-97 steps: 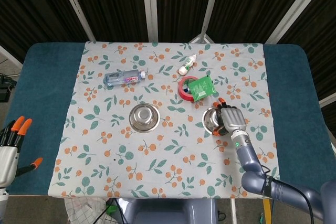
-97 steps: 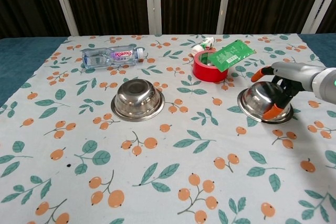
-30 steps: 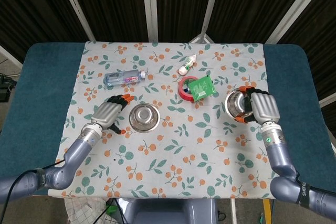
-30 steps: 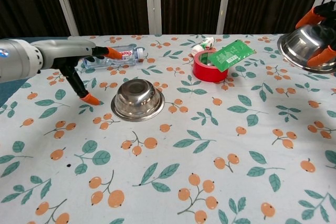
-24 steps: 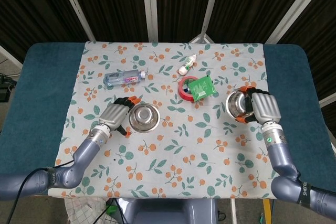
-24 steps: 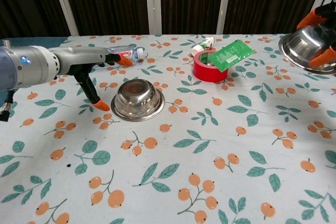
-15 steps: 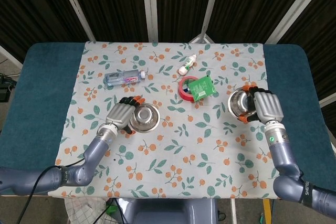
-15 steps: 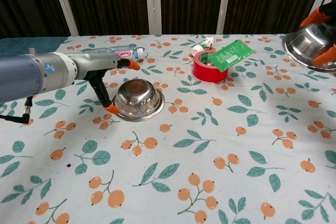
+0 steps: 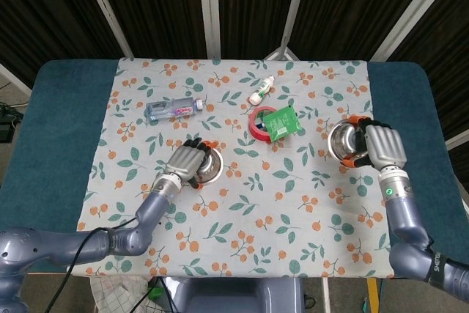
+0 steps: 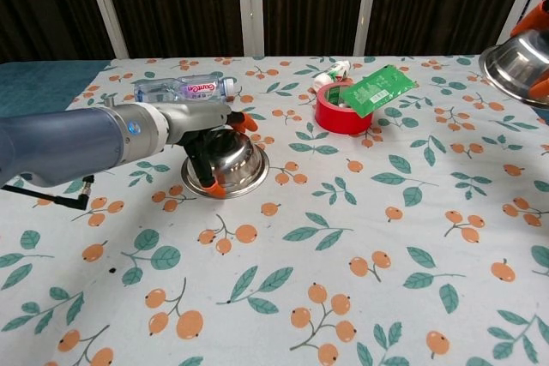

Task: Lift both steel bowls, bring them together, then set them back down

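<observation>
Since half a second ago the left hand [image 10: 210, 136] has slid onto the near steel bowl [image 10: 230, 163], its fingers now wrapping the dome while that bowl sits upside down on the tablecloth [image 10: 343, 255]. Closing firmly under the rim before lifting would likely prevent slipping. Meanwhile the right hand [image 9: 382, 147] grips the other steel bowl [image 9: 346, 141] aloft, fingers curled around its rim.

Glossy steel bowls [image 9: 207, 166] [image 9: 344, 142], clear plastic bottle [image 9: 173, 108], matt printed cloth [image 9: 242, 203].

Blue table [image 9: 51, 130] — floral cloth [image 9: 242, 203], bottle [image 9: 172, 108], tape roll [image 9: 258, 124].
</observation>
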You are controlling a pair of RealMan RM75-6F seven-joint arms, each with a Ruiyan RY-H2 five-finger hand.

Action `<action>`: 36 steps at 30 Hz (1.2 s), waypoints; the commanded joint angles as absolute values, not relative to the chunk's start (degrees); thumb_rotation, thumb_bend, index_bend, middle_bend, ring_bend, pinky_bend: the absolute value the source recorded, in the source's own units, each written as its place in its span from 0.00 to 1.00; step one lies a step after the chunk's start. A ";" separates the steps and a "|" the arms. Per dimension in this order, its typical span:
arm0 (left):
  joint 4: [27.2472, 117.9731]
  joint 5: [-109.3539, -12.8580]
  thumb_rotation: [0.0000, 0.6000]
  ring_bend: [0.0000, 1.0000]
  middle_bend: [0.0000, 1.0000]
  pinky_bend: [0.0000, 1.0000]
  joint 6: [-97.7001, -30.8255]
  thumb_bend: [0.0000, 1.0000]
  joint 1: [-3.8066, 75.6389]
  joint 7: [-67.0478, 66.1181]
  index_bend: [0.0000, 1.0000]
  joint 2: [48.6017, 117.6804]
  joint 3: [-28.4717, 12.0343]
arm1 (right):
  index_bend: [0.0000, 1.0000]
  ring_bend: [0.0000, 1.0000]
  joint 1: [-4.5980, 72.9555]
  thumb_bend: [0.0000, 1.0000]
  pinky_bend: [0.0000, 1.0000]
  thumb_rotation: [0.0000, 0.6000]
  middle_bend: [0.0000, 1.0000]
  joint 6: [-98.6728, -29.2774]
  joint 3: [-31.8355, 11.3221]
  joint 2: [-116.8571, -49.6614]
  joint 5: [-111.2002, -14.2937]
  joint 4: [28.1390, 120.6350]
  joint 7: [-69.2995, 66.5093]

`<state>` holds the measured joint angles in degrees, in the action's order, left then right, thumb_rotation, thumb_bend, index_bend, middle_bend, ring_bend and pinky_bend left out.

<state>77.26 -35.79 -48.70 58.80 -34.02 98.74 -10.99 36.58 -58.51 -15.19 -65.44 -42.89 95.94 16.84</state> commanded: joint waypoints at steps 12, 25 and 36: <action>74.94 -36.88 1.00 0.09 0.21 0.18 -50.31 0.00 59.60 -34.57 0.24 101.50 -10.89 | 0.31 0.39 35.76 0.12 0.24 1.00 0.32 -58.28 -15.30 -63.88 -43.48 95.58 14.89; 74.27 -36.75 1.00 0.05 0.13 0.16 -49.40 0.00 59.11 -34.59 0.24 101.10 -10.41 | 0.31 0.39 35.64 0.12 0.24 1.00 0.32 -59.07 -14.87 -63.76 -43.14 96.06 15.79; 75.85 -34.37 1.00 0.16 0.21 0.34 -49.38 0.00 59.60 -37.15 0.25 99.23 -9.42 | 0.31 0.39 36.19 0.12 0.24 1.00 0.32 -59.26 -14.62 -64.83 -41.93 95.22 17.12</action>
<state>75.83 -34.31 -49.15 59.56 -36.98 99.24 -9.52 36.17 -59.26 -14.64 -64.80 -41.96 95.24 17.09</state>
